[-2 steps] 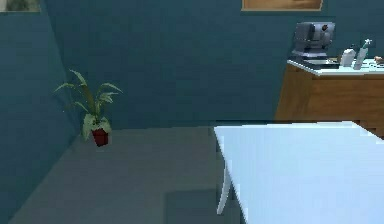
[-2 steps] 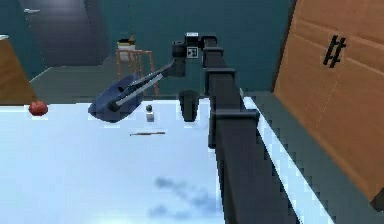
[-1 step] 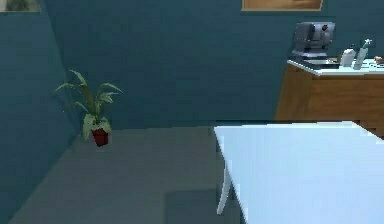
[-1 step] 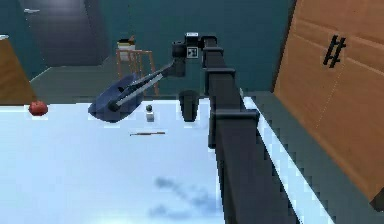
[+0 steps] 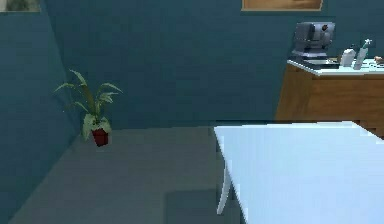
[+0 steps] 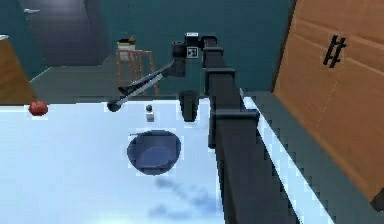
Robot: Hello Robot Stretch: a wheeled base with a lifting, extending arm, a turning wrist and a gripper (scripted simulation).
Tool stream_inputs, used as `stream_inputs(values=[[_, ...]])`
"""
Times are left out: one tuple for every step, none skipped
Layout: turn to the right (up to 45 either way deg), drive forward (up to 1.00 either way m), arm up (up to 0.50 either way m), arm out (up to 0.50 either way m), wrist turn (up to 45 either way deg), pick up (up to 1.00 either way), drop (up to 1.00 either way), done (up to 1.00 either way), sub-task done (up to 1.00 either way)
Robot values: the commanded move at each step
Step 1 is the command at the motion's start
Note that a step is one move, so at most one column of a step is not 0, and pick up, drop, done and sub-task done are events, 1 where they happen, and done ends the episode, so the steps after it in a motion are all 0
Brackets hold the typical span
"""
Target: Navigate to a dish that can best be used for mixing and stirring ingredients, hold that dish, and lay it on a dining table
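Bowl (image 6: pixel 154 152), dark blue and round, lying upright on the white table (image 6: pixel 60 170), just left of the arm (image 6: pixel 235 135) and near the table's middle in the arm side view. Largest around it: teal walls (image 5: pixel 170 60), then that white table itself, spreading across the lower arm side view. Next, a tall wooden panel (image 6: pixel 330 70) at the right of that view. Dark square arm running up from the bottom edge over the tabletop. In the forward view, a pale tabletop (image 5: pixel 310 170) on a white leg at lower right, a wooden counter (image 5: pixel 335 95) behind it carrying a grey machine (image 5: pixel 313 40) and small pale bottles (image 5: pixel 358 52). Leafy potted plant (image 5: pixel 92 108) on the floor by the wall at left. Gripper (image 6: pixel 116 102) reaching leftward and down near the table's far edge, apart from the bowl; cannot tell whether spread or pressed together, nor whether holding anything. Smaller still on the table: a dark cup (image 6: pixel 187 104) beside the arm, a red round thing (image 6: pixel 37 107) at far left, a tiny pale shaker-like thing (image 6: pixel 148 113).
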Motion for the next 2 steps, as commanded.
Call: stream_inputs(values=[[0.0, 0.0, 0.0, -0.1, 0.0, 0.0, 0.0, 0.0, 0.0], [0.0, 0.0, 0.0, 0.0, 0.0, 0.0, 0.0, 1.0, 0.0]])
